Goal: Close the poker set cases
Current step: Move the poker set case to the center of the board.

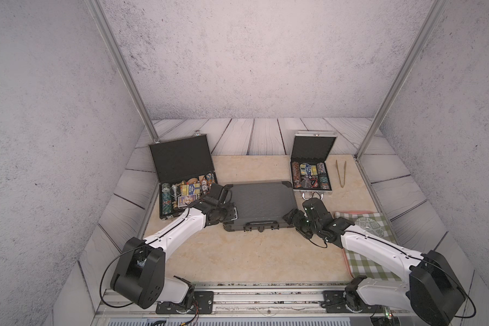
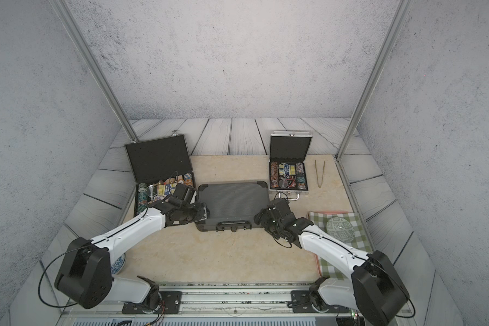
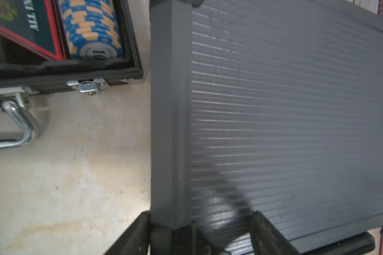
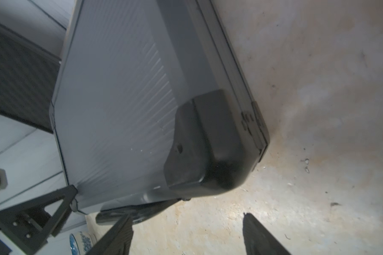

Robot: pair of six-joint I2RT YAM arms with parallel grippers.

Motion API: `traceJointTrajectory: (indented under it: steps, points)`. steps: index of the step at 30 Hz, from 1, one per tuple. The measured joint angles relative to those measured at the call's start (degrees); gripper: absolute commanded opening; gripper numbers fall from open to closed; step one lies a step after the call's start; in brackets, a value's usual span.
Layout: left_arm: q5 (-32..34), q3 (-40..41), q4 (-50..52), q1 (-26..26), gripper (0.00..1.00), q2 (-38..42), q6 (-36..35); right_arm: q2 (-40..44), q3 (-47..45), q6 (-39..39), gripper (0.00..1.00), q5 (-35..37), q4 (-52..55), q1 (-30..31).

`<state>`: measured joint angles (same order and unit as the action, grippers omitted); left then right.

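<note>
The left tool point(image 3: 201, 213) and right tool point(image 4: 187, 214) gape wide, empty, flanking the large dark-grey ribbed case point(image 1: 261, 203), shut on the worktop point(image 1: 237, 254). It looks stiff, heavy; its black corner caps point(image 4: 208, 143) offer purchase.

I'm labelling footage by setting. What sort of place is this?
Probably a robot lab test booth: aluminium frame post, printed wall panels, left arm and right arm mounted on a front rail.

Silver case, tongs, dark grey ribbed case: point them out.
silver case point(image 1: 313, 149): in a top view, raised lid's lining.
tongs point(image 1: 342, 183): in a top view, joined end.
dark grey ribbed case point(image 1: 261, 203): in a top view, ribbed lid's middle.
</note>
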<state>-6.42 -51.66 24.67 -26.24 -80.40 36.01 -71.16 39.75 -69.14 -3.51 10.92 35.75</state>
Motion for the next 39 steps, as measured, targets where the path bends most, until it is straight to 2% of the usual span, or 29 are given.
traceJointTrajectory:
  steps: [10, 14, 18, 26, 32, 39]
  points:
    - [0.55, -0.44, 0.09, 0.33, 0.63, -0.48, 0.57, -9.05, 2.43, -10.34, 0.75, 3.50, -6.01, 1.84]
    - [1.84, -1.51, 0.48, 0.59, 0.52, -1.42, 0.98, -10.54, 3.50, -13.31, 0.70, 3.17, -6.43, 2.67]
    - [3.89, -3.17, -0.04, 0.74, 0.46, -3.08, 1.29, -12.76, 5.38, -15.06, 0.62, 1.07, -5.64, 3.08]
    - [8.33, -7.93, -1.27, 1.11, 0.42, -8.24, 1.36, -15.80, 8.20, -15.37, 0.52, -5.92, -5.29, 2.43]
    - [10.29, -8.57, -3.82, 1.18, 0.42, -9.75, 1.51, -16.92, 9.25, -13.92, 0.49, -11.87, -4.17, -0.17]
    - [12.17, -10.29, -4.48, 1.36, 0.33, -11.50, 0.48, -19.96, 13.22, -11.45, 0.41, -12.09, -2.19, -1.40]
